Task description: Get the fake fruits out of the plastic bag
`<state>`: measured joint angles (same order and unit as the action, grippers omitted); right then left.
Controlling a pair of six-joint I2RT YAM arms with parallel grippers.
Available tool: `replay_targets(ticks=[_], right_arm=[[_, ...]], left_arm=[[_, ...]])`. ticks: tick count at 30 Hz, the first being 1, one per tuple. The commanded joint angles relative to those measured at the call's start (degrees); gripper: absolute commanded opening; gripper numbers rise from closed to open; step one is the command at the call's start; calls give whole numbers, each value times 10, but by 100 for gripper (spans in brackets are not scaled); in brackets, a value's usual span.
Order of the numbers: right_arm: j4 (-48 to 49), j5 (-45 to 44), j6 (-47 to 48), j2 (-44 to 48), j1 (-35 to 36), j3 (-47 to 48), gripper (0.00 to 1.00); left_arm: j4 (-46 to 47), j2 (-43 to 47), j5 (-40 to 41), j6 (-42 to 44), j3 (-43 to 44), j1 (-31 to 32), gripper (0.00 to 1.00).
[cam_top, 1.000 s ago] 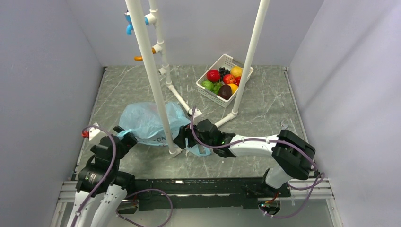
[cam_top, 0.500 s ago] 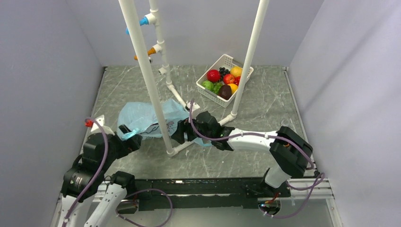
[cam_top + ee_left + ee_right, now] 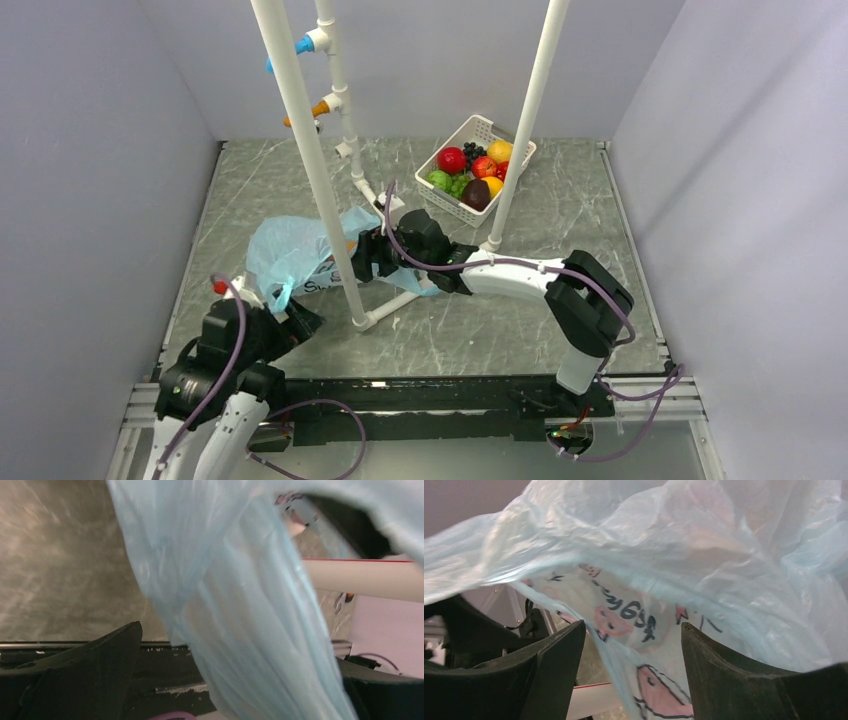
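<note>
The light-blue plastic bag (image 3: 290,250) lies crumpled on the table behind the slanted white pole. One thin handle (image 3: 283,296) stretches down to my left gripper (image 3: 300,318). In the left wrist view the bag film (image 3: 250,630) hangs between wide-apart jaws of that gripper (image 3: 240,650), unpinched. My right gripper (image 3: 362,258) sits at the bag's right end, open. The printed panel (image 3: 644,615) sags between its fingers (image 3: 559,670), gripper midpoint (image 3: 633,625). Most of the fake fruits are in the white basket; the bag shows a small orange spot (image 3: 349,243) at its mouth.
A white pipe frame crosses the scene: a slanted pole (image 3: 305,150), a base pipe (image 3: 400,300) and a second pole (image 3: 525,110). Pegs with blue (image 3: 303,45) and orange (image 3: 320,107) caps stick out. A white slotted basket (image 3: 478,128) of mixed fruit stands at the back right.
My left arm has drawn back toward the near edge, pulling the handle taut. My right gripper has pushed farther and leftward into the bag's end. The pipe frame has shifted.
</note>
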<state>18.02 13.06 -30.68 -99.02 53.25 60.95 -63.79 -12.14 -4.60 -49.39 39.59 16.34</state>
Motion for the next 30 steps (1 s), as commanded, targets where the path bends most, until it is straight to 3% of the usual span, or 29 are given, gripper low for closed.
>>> replay_targets(ticks=[1, 5, 9, 13, 19, 23, 30], right_arm=[[4, 49, 13, -7, 0, 44, 74], [-2, 87, -7, -23, -4, 83, 76], [-24, 39, -21, -33, -5, 126, 76], [-52, 16, -29, -65, -14, 172, 78], [-58, 37, -79, -113, -35, 244, 79], [-64, 34, -108, -133, -38, 285, 79], [-113, 0, -127, -177, -37, 357, 80]], left_arm=[[32, -18, -99, -45, -51, 0, 99], [23, -54, -108, -25, -56, 0, 99], [10, -81, -142, 27, -37, 0, 99], [-56, -59, -131, 52, -12, 0, 100], [-89, 1, -186, 42, -33, 0, 99], [-89, 10, -232, 53, -67, 0, 99], [-49, -12, -286, 103, -22, 0, 99]])
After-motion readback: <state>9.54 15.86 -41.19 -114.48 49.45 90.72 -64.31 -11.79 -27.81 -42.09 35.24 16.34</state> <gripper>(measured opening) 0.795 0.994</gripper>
